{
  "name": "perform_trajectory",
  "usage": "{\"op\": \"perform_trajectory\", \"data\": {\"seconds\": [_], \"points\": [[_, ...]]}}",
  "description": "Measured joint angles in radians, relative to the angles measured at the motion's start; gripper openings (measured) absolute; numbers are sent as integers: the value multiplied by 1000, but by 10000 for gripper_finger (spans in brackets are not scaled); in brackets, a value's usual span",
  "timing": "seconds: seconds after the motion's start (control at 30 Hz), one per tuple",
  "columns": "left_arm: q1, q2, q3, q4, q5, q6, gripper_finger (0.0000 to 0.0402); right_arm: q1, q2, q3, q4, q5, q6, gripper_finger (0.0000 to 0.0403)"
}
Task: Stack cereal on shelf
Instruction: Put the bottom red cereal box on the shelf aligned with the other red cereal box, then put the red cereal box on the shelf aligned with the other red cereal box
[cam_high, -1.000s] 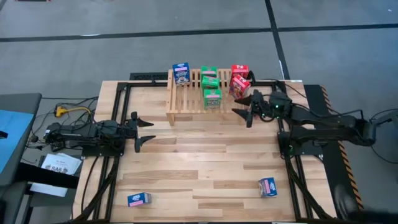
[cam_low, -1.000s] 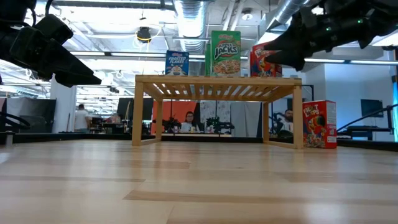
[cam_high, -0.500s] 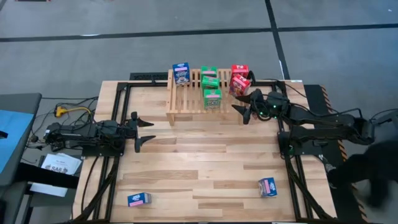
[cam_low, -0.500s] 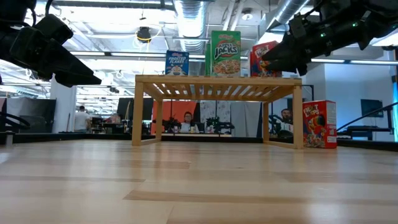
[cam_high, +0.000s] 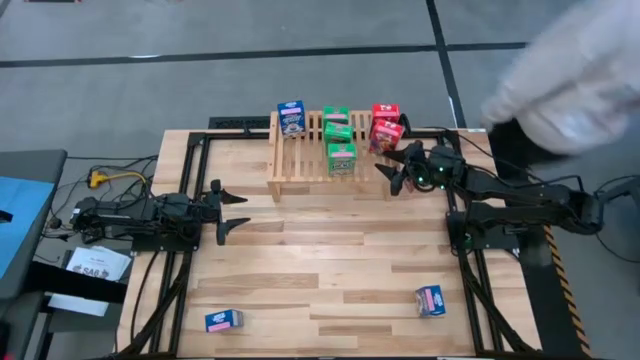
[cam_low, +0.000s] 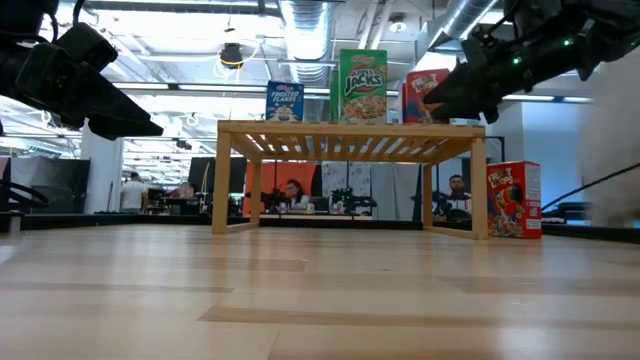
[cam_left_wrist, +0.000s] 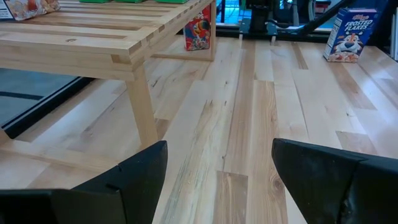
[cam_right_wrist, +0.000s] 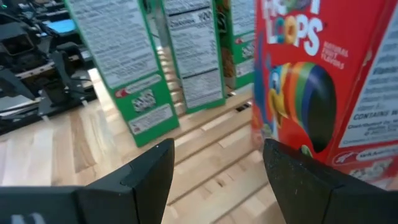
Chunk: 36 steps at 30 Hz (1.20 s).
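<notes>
Bright, even overhead light; blurred sleeve (cam_high: 575, 85) intrudes.

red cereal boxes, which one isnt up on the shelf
The red box standing on the table beside the shelf's right leg in the low view; the other two red ones sit on the slatted top.

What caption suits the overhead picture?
Right end effector open beside red cereal box on the wooden shelf.
</notes>
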Motion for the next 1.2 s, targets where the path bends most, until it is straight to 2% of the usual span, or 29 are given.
{"op": "perform_trajectory", "data": {"seconds": [0.3,0.53,0.67,0.93,1.2], "points": [[0,0,0,0,0,0,279,-12,-15,0,-13,-3,3,272],[0,0,0,0,0,0,279,44,-112,0,-121,-3,37,272],[0,0,0,0,0,0,279,89,-170,51,-306,55,54,272],[0,0,0,0,0,0,279,146,-189,277,-759,203,99,272],[0,0,0,0,0,0,279,139,-188,370,-1042,307,258,272]]}}
